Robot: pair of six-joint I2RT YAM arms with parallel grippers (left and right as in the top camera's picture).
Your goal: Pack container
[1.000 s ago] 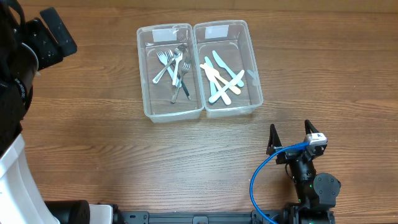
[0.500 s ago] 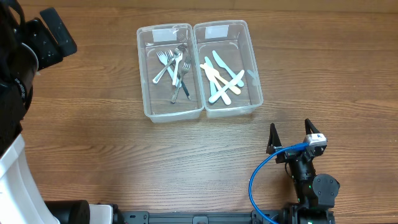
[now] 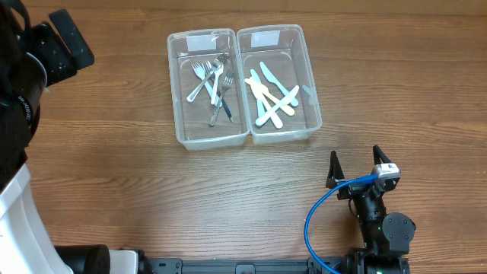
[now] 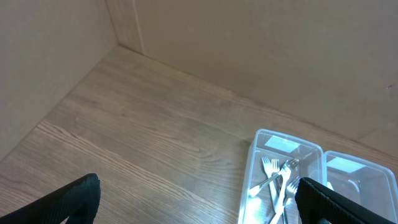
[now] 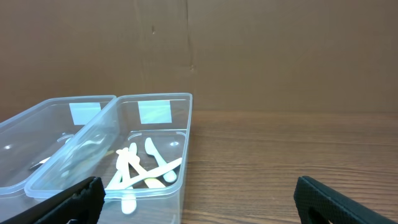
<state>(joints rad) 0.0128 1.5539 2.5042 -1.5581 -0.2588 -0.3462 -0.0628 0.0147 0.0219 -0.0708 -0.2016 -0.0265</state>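
Two clear plastic containers stand side by side at the back middle of the table. The left container (image 3: 177, 91) holds several metal forks (image 3: 213, 82). The right container (image 3: 312, 99) holds several pale plastic knives. My right gripper (image 3: 354, 163) is open and empty near the front right, well apart from the containers. My left gripper (image 4: 199, 208) is open and empty, raised at the far left; the arm and fingers show in the overhead view (image 3: 34, 61). The right wrist view shows the right container (image 5: 186, 121) and plastic cutlery (image 5: 140, 168).
A blue cable (image 3: 319, 221) loops from the right arm at the front. A brown cardboard wall (image 5: 249, 50) stands behind the table. Bare wooden tabletop (image 3: 114, 175) lies around the containers.
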